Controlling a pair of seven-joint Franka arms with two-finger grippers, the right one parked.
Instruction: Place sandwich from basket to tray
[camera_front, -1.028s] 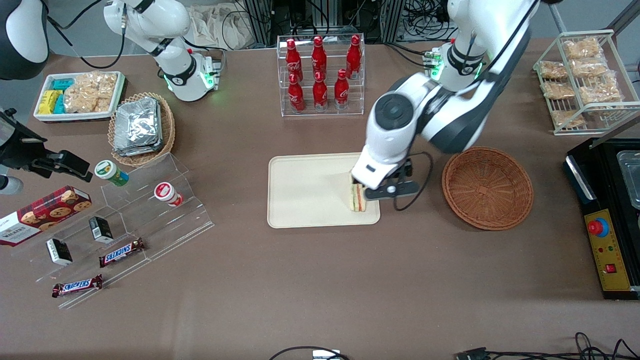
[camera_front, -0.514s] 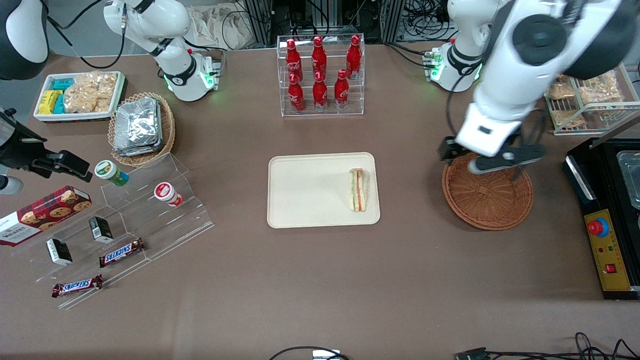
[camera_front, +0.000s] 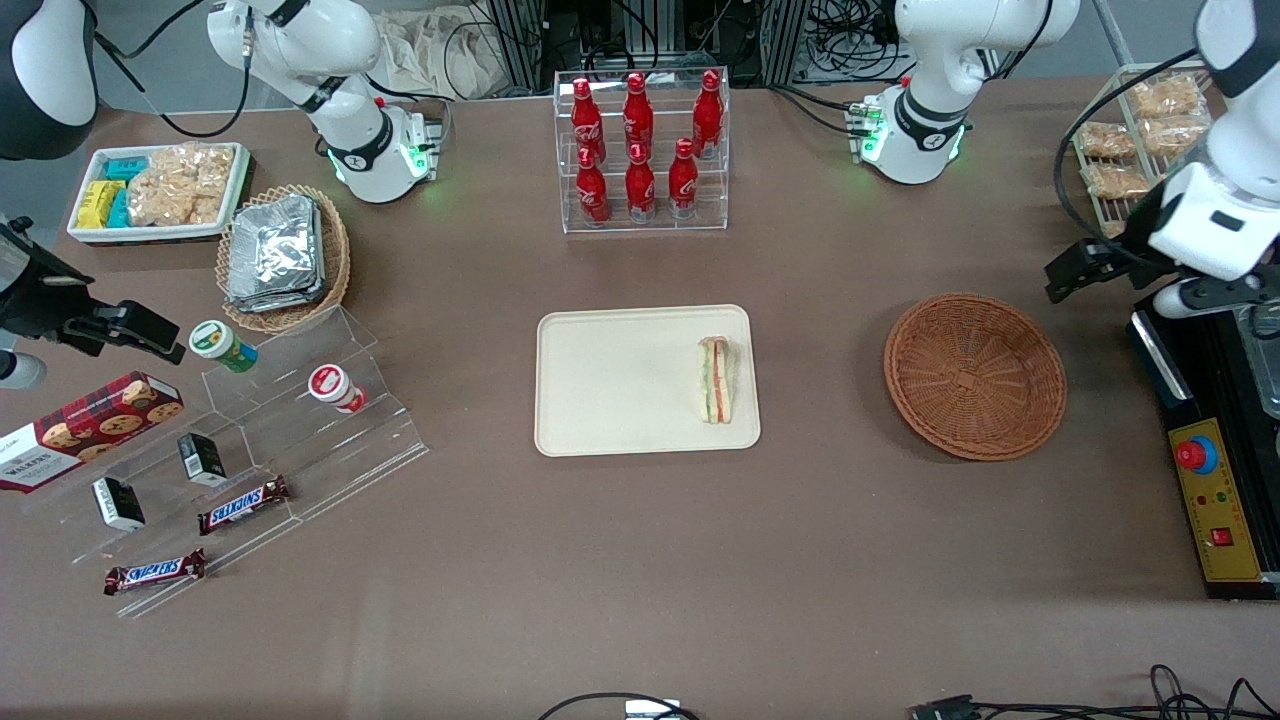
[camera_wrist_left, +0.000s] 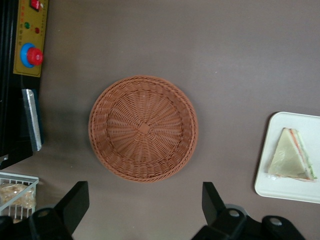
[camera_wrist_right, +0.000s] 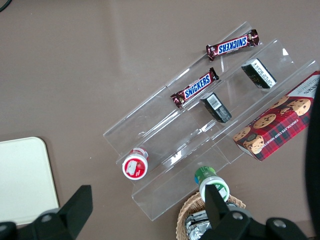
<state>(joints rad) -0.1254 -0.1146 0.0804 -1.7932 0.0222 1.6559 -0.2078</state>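
1. Front view: one sandwich (camera_front: 716, 379), a wedge of white bread with green and pink-orange layers, is being shown lying on the cream tray (camera_front: 610, 380), near the tray's edge toward the working arm's end. One reddish-brown woven basket (camera_front: 975, 375) is being shown with nothing in it, well apart from the tray. The gripper (camera_front: 1130, 272) is being held high above the table, past the basket toward the working arm's end; its state cannot be told here. Six red bottles (camera_front: 640, 150) are being displayed in a clear rack.

2. Left wrist view: the gripper (camera_wrist_left: 142, 202) is being held wide open, with nothing between its fingers (camera_wrist_left: 75, 202), above the basket (camera_wrist_left: 143, 127). The sandwich (camera_wrist_left: 292, 157) is being seen through clear wrap on the tray (camera_wrist_left: 280, 187).

3. Right wrist view: two bars (camera_wrist_right: 233, 45) reading "SNICKERS" are being shown.
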